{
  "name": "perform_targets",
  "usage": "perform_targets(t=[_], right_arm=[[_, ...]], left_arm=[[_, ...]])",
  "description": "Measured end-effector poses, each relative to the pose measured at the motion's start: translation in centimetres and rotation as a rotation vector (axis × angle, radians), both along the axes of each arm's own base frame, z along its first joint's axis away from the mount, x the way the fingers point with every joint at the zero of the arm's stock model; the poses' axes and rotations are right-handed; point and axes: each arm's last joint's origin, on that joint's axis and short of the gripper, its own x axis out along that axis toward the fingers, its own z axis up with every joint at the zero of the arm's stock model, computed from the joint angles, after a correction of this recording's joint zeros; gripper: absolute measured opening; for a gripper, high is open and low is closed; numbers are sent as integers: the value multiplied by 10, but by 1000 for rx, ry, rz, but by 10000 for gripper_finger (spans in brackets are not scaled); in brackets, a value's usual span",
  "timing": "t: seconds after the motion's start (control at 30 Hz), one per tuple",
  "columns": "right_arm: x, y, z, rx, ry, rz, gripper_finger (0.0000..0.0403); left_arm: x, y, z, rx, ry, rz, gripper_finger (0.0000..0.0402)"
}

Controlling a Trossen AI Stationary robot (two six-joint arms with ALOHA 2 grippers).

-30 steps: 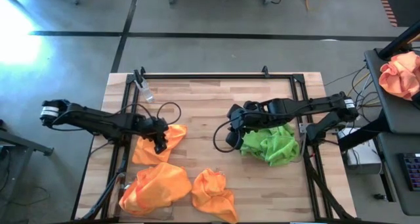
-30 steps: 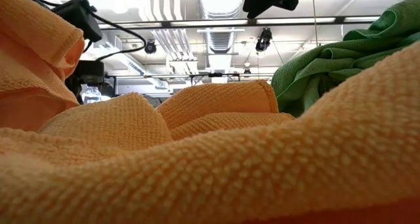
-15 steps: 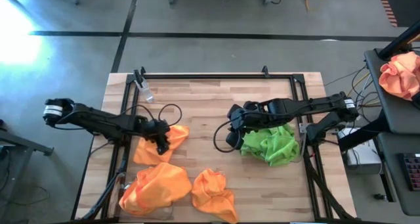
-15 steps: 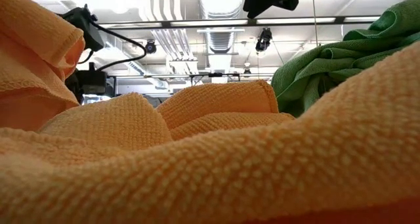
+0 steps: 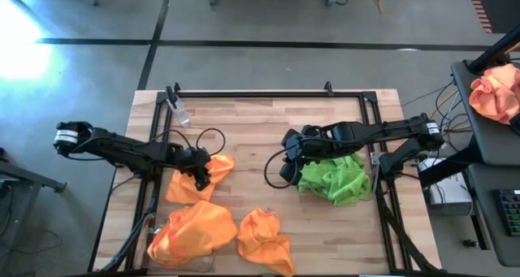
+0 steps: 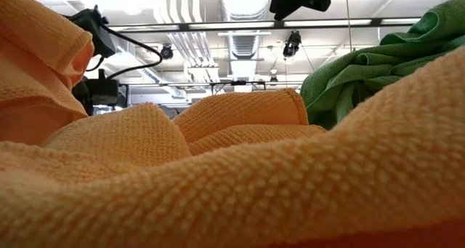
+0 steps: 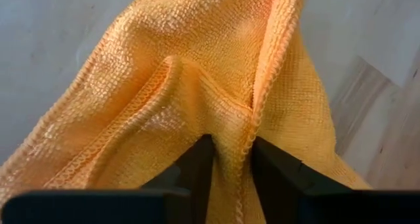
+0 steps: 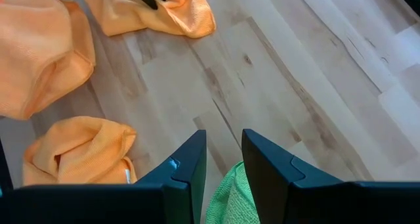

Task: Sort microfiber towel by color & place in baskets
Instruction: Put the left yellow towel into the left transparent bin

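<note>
Bright orange microfiber towel [image 7: 216,73], a soft cloth with a fine looped weave and stitched hem, lies crumpled on the pale wooden plank table [image 5: 260,131] at its left side; a raised fold of it lies between the two dark fingers of the left gripper [image 5: 198,172], which are still closing on the cloth, as the left wrist view shows. The left arm reaches in low from the table's left edge, stretched nearly flat toward the centre. Two more orange towels lie nearer the front edge: a large rumpled one [image 5: 191,232] heaped at the front left, and a smaller bunched one [image 5: 264,240] just beside it. A lime green towel [image 5: 335,178] of the same fuzzy texture sits in a loose mound at the right side. The right gripper [image 5: 291,157] rests at that mound's left edge, its arm extended in from the right; its fingers stand narrowly apart above green cloth, and whether they grip it cannot be told.
</note>
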Motion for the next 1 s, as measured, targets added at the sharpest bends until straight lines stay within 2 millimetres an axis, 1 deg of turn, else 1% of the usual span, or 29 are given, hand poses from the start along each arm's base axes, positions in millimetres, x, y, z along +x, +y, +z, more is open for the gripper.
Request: perform_targets(t=[0.33,0.4,0.57,0.63,0.77,0.9,1.0], right_arm=[[0,0,0,0,0,0,91],[0,0,0,0,0,0,91],[0,0,0,0,0,0,91],[0,0,0,0,0,0,91],[0,0,0,0,0,0,91],[0,0,0,0,0,0,91],[0,0,0,0,0,0,91]], left_arm=[[0,0,0,-9,-2,12,11],[0,0,0,-15,-6,17,4],[3,-1,5,-48,-31,16,5],[8,-1,13,-56,-64,10,4],[21,-2,37,-44,-133,-20,4],[34,-2,71,-7,-175,-80,4],[41,-2,98,29,-186,-132,4]])
